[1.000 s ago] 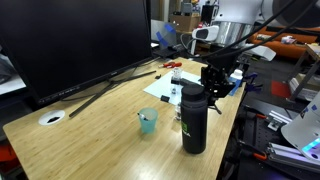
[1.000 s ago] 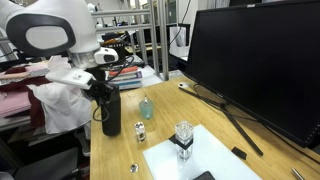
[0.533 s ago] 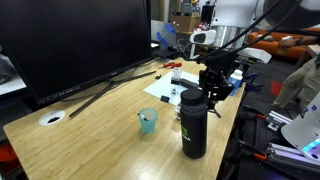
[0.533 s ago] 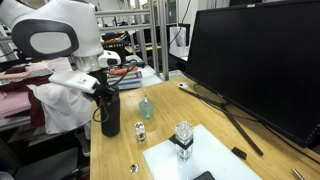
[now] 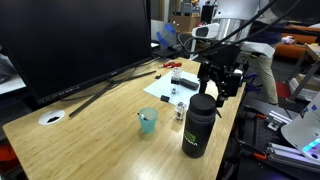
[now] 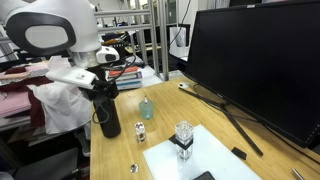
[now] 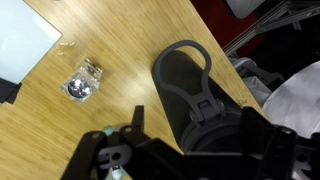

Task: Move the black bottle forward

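Note:
The black bottle [image 5: 197,128] [image 6: 108,113] leans to one side near the table's edge, much taller than the small teal cup [image 5: 148,121] [image 6: 146,108] beside it. My gripper [image 5: 221,88] [image 6: 105,90] hangs right over its cap, open. In the wrist view the bottle [image 7: 188,82] and its looped cap fill the middle. The gripper [image 7: 200,125] straddles the cap with a dark finger on either side, one against it, the other apart.
A small glass jar [image 5: 180,112] [image 6: 140,131] [image 7: 82,82] stands close to the bottle, next to a white sheet [image 5: 163,90] [image 6: 190,160]. A large black monitor [image 5: 70,40] [image 6: 260,60] lines one side. The table edge [image 5: 228,140] runs just past the bottle.
The jaws, shut on the bottle's cap a second ago, have spread and let it go. The bottle has tipped to a lean.

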Robot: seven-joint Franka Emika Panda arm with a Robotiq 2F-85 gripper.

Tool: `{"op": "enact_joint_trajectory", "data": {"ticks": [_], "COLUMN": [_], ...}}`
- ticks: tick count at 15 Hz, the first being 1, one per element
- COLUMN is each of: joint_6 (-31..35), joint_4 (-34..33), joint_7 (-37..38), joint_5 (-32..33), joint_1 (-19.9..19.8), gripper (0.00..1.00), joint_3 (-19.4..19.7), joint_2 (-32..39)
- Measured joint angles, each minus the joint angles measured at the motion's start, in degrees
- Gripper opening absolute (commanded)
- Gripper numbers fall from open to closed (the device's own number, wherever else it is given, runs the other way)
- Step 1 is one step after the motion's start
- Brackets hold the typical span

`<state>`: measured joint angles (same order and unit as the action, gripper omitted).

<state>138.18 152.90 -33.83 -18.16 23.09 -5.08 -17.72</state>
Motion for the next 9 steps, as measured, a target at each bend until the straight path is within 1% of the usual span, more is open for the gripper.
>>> {"op": "enact_joint_trajectory", "data": {"ticks": [9], "joint_6": [-0.4], "joint_4": [0.0], "joint_7": [0.0], "joint_5": [0.0], "joint_1": [0.0], "gripper": [1.00], "joint_3": [0.0], "joint_2": [-0.1]}}
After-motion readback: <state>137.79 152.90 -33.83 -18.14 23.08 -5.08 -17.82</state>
